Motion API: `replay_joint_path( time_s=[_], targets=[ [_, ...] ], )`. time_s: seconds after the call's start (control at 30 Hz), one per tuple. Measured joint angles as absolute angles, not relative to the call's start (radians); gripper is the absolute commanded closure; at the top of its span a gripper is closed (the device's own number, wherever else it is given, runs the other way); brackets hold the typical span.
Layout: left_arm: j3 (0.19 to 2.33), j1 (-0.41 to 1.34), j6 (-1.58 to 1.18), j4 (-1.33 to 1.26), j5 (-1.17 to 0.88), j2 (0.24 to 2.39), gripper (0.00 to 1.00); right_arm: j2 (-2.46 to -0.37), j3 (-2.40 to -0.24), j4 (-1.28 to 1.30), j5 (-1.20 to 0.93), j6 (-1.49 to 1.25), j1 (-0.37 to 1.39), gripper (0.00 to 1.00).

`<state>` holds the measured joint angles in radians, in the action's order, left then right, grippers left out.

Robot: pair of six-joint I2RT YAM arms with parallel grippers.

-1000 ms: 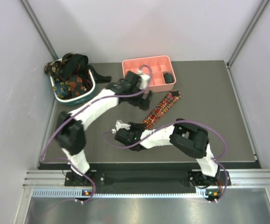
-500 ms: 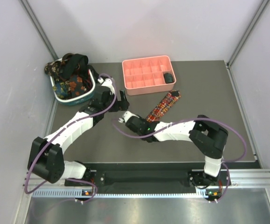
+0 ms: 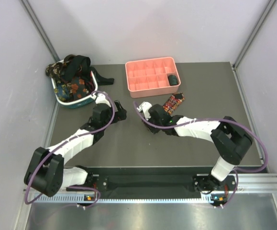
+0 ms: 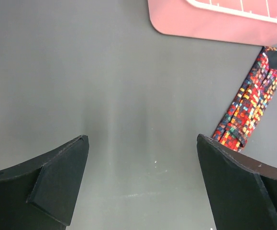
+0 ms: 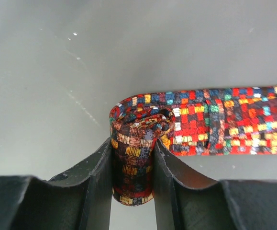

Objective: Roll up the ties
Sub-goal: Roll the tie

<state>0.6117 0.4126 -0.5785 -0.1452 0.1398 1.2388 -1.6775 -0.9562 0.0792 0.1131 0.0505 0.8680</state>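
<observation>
The dark grey table [image 3: 128, 148] carries everything, and most of the work on it looks undone. At its far edge sits the pink plastic compartment tray [image 3: 143, 79]. One of its right-hand cells holds a small black lump [image 3: 173, 79] that may be a finished roll, though it is too small to tell. At the far left corner the teal-and-white oval basket [image 3: 67, 100] is heaped with dark floral-print and black fabric ties [image 3: 73, 76], loose and tangled, with one black tail trailing over the rim onto the table. How many lie there cannot be counted. Between the tray and the arms lies the red-yellow-dark plaid necktie [image 5: 224, 120], flat on the table. In the top view only its far end shows, just beside the tray's near right corner, the rest being hidden under the right arm. The right gripper [image 5: 131, 163] is clenched on this tie's near end, which has been wound into a small tight coil standing between the two fingers. The roll is only begun, since the flat strip runs out of the right wrist view and its length is cut off. The left gripper [image 4: 142, 143] hangs released, fingers spread wide over bare table with nothing between them, the plaid strip off to one side near the tray. Judging by this, one tie is just started and the basket heap is untouched.
</observation>
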Motion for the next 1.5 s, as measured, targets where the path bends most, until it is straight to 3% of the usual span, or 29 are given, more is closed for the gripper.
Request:
replay_joint_path(
  time_s=[0.57, 0.87, 1.5],
  targets=[
    [0.503, 0.484, -0.383, -0.437, -0.153, 1.320, 0.01, -1.724, -0.960, 0.042, -0.474, -0.039, 0.636, 0.74],
    [0.352, 0.506, -0.341, -0.573, -0.139, 1.299, 0.01, -1.832, -1.069, 0.094, -0.619, -0.056, 0.617, 0.74],
    [0.357, 0.668, -0.109, -0.651, -0.138, 1.353, 0.01, -2.019, -1.273, 0.236, -0.862, -0.062, 0.564, 0.74]
  ],
)
